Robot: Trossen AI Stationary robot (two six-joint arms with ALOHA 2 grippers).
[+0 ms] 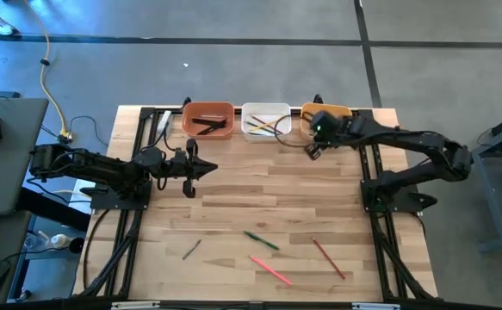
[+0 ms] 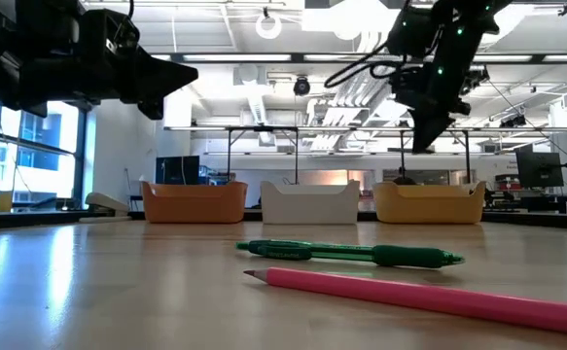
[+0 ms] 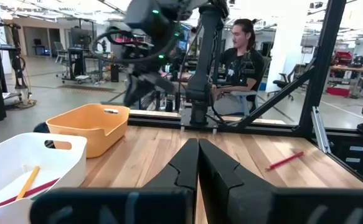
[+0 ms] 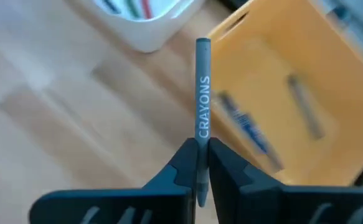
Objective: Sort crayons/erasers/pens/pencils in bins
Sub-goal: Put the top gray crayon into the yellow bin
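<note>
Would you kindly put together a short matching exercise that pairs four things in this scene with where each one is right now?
Things:
1. grey crayon
2. green pen
3. left gripper
4. yellow pencil

Places:
A. lying on the table's front half
B. inside the white bin
C. clamped in the right gripper by the yellow-orange bin
D. hovering in front of the terracotta-orange bin

Pairs: 1-C, 2-A, 3-D, 4-B
</note>
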